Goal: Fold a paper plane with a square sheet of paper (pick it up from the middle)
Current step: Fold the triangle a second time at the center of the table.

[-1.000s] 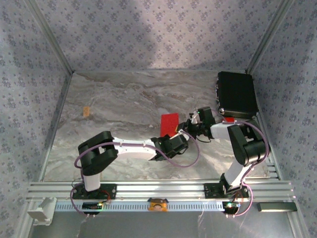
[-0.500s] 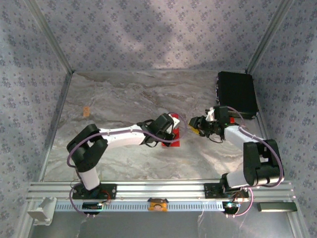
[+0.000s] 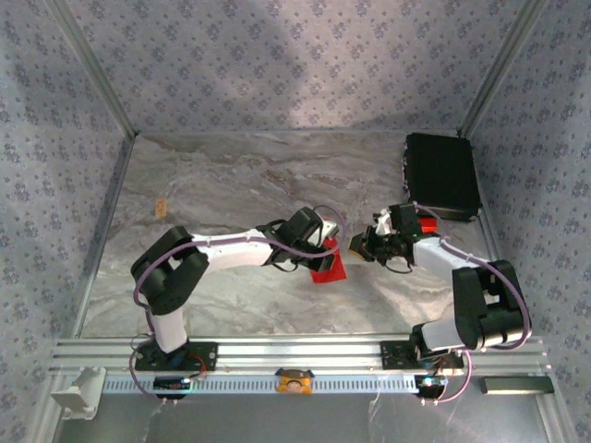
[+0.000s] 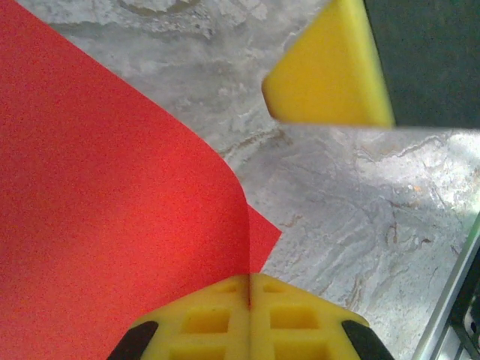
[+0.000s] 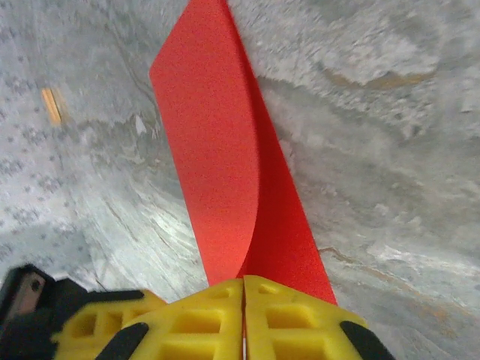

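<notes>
The square sheet of paper (image 4: 112,225) pinched from one side
Only the left gripper (image 4: 249,285) clamps its edge, with the right gripper close by; a black case (image 3: 441,175) lies beyond the right one.

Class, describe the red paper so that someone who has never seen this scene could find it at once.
Start at the grey marbled table and look to its middle, between the left arm and the right arm. There the red paper, curled over, is pinched in the left arm's shut jaws. Unlike the black case at the far right, it is thin and bright red.
</notes>
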Controlling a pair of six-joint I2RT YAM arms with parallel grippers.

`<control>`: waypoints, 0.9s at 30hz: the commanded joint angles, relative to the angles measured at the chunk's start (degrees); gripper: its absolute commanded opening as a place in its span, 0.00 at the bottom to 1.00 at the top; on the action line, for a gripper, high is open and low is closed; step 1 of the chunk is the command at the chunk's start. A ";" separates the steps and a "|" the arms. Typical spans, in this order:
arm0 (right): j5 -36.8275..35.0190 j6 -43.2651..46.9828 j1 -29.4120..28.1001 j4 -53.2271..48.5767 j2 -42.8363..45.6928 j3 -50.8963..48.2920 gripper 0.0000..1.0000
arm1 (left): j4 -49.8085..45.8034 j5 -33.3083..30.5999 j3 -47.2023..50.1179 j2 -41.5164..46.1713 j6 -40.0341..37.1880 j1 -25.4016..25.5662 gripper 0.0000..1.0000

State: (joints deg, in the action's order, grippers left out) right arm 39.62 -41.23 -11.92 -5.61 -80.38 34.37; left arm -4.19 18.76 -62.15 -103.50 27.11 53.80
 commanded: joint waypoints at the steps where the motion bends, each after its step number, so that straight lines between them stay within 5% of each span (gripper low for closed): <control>1: -0.18 0.29 -2.32 -0.33 -1.85 -0.20 0.04 | 1.90 0.13 1.51 1.35 1.71 -0.83 0.00; 27: -3.31 1.77 -5.86 2.49 -10.99 -3.23 0.00 | -2.14 1.91 1.00 -1.16 -2.47 -5.33 0.03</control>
State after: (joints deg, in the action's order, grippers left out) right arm 38.61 -40.58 -17.89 -1.50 -89.91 32.49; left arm -4.91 19.75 -60.58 -103.53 26.59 48.93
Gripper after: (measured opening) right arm 0.061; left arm 0.045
